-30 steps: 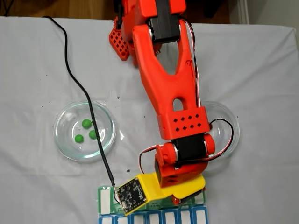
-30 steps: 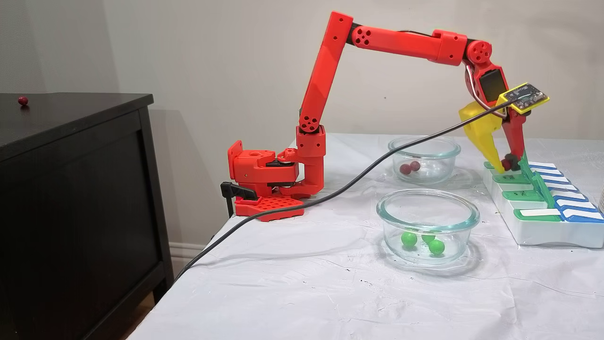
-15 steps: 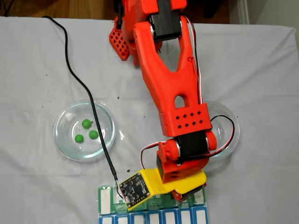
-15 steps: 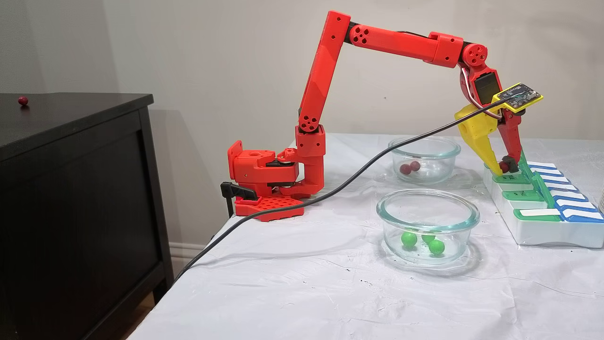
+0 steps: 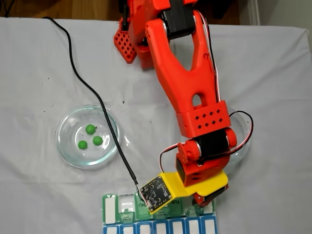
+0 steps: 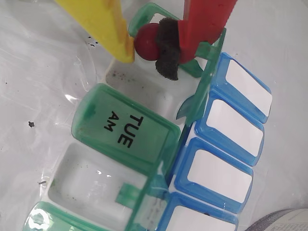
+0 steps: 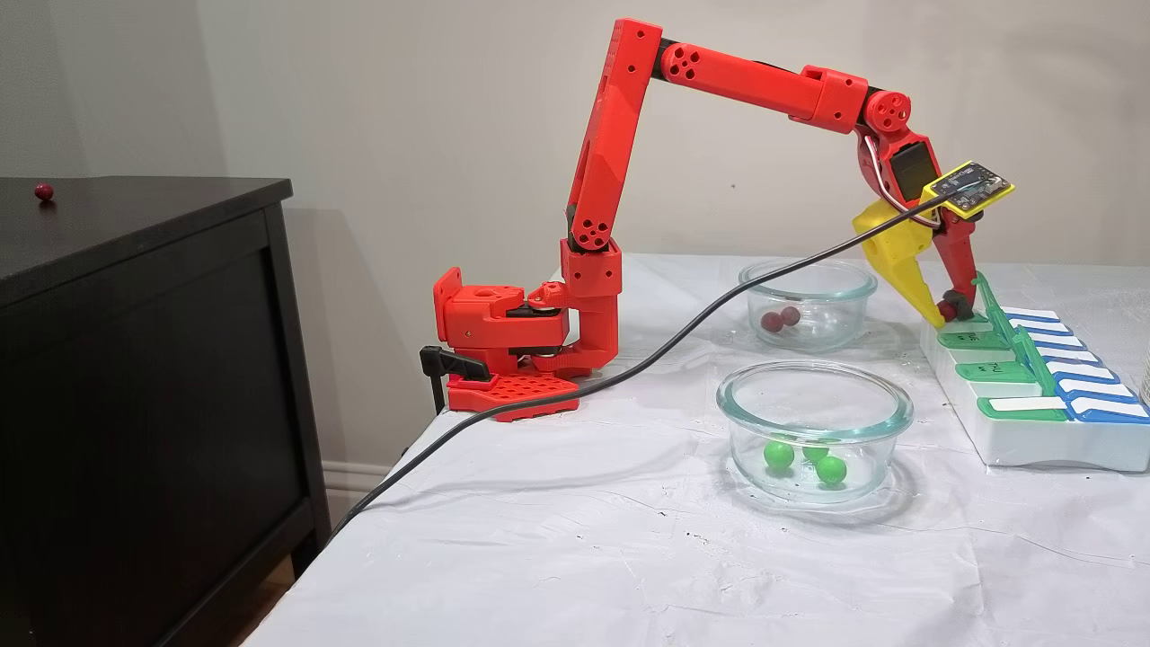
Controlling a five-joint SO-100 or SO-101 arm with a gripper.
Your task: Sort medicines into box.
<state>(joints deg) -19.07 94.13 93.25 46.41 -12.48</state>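
Observation:
My gripper (image 6: 147,46) is shut on a dark red medicine ball (image 6: 144,39), pinched between the yellow finger (image 6: 103,19) and the red finger's black pad (image 6: 168,45). It hangs just above an open white compartment (image 6: 139,89) of the box (image 6: 125,130), next to the shut TUE AM lid. In a fixed view from the side, the gripper (image 7: 947,311) is at the far end of the box (image 7: 1033,445). Two red balls (image 7: 780,318) lie in the far glass dish. Three green balls (image 5: 90,138) lie in the other dish. From above, the box (image 5: 111,209) sits at the bottom edge.
The green balls' glass dish (image 5: 63,146) is left of the arm; the red balls' dish (image 5: 242,144) is half under it. A black cable (image 5: 92,97) runs from the wrist camera across the white cloth. A lone red ball (image 7: 43,190) lies on a black cabinet beside the table.
The gripper has carried the red ball along the green row toward the far end of the box, rightward in the view from above. The balls in the dishes have not moved.

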